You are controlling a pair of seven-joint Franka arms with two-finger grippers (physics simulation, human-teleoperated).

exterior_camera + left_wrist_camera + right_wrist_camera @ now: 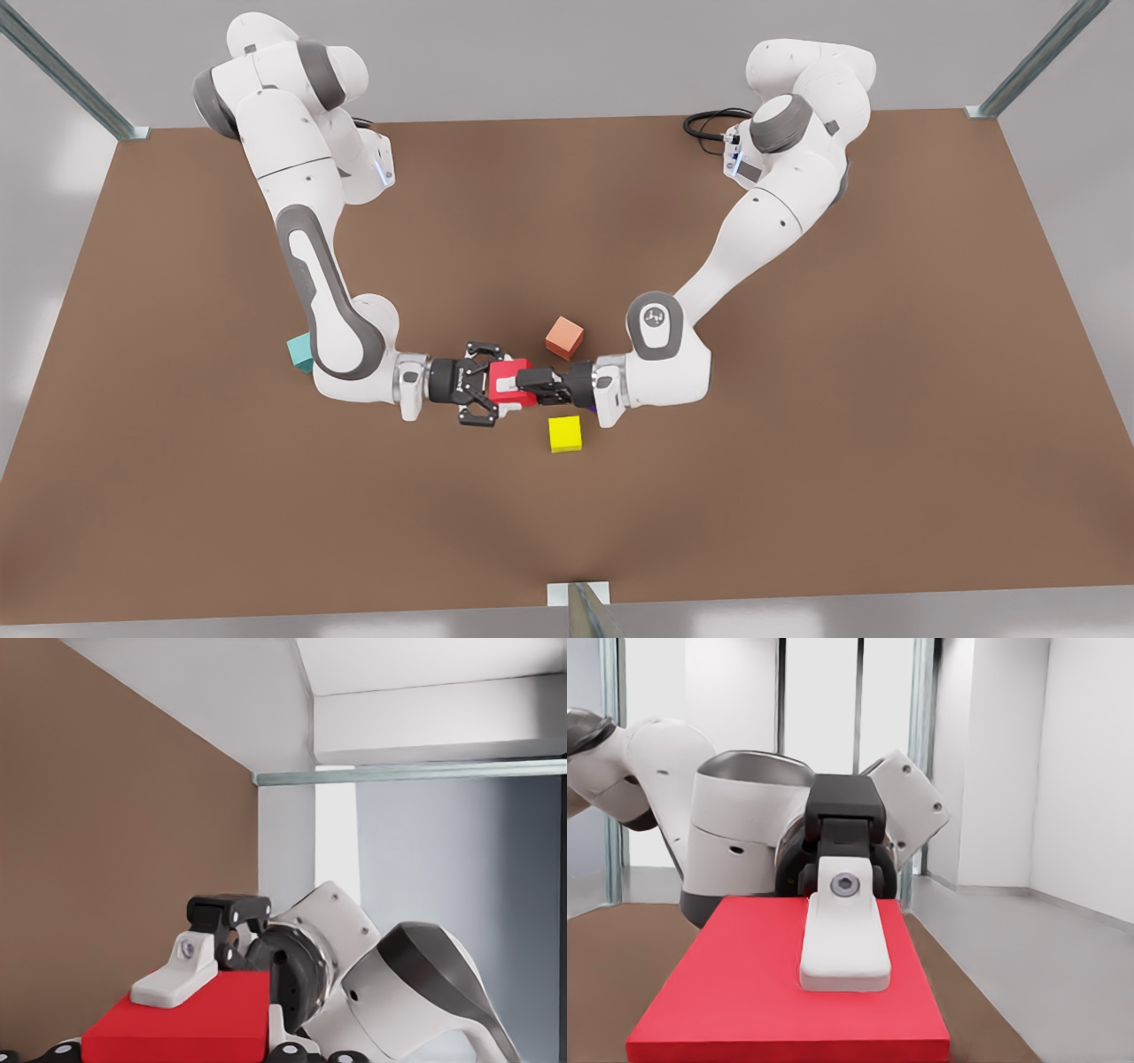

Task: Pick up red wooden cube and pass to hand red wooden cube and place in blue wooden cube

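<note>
1. The red wooden cube [511, 372] hangs above the worktop [797, 496], between the two grippers and well apart from the blue wooden cube [299, 353].
2. The left gripper [493, 386], at the front view's right, is clenched on the red cube.
3. The right gripper [530, 383] grasps the same cube from the opposite side, its white fingertip [174, 979] flat on a face.
4. A salmon cube [564, 338] and a yellow cube [564, 433] lie near.

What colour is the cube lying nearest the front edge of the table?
Yellow cube, clearest in the front view.
</note>
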